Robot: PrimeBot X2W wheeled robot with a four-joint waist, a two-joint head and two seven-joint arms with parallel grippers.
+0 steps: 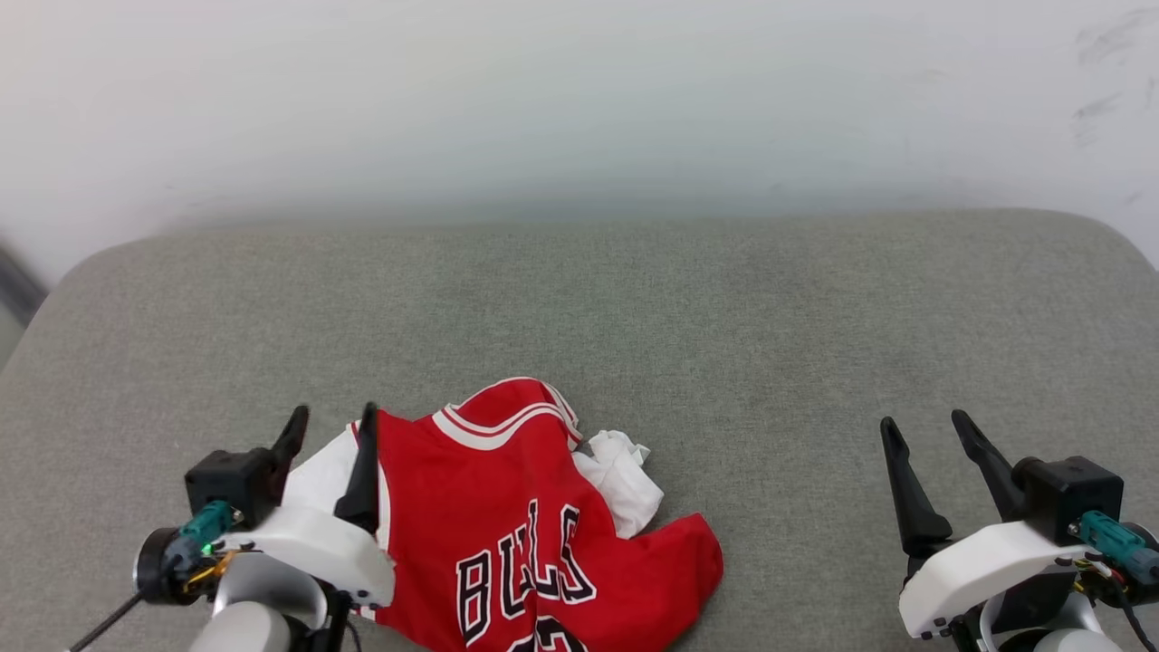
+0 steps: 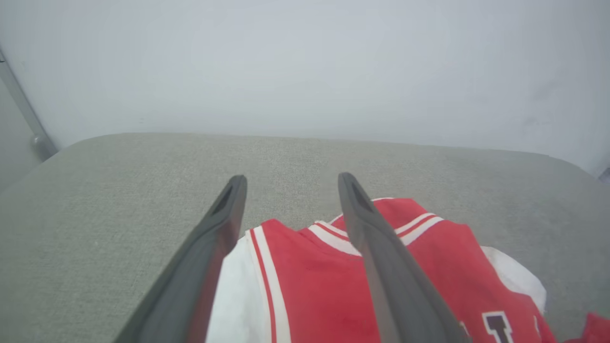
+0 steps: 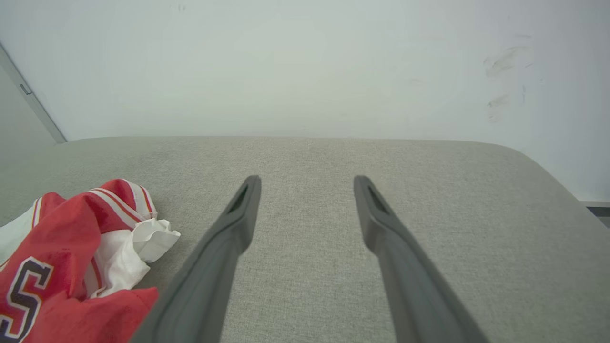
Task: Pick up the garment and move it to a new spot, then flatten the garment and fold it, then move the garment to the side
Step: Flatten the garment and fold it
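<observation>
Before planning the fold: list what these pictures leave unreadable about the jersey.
Head view: bottom edge cuts off the jersey below BULLS, number included; the left claw covers its left side.
Left wrist view: a finger hides part of the collar.
Right wrist view: left edge crops it.

My head view's bottom edge cuts off the garment just below its lettering, leaving only a sliver of the number. My left gripper hides a strip of its white side, and I cannot tell whether it touches the cloth.
</observation>
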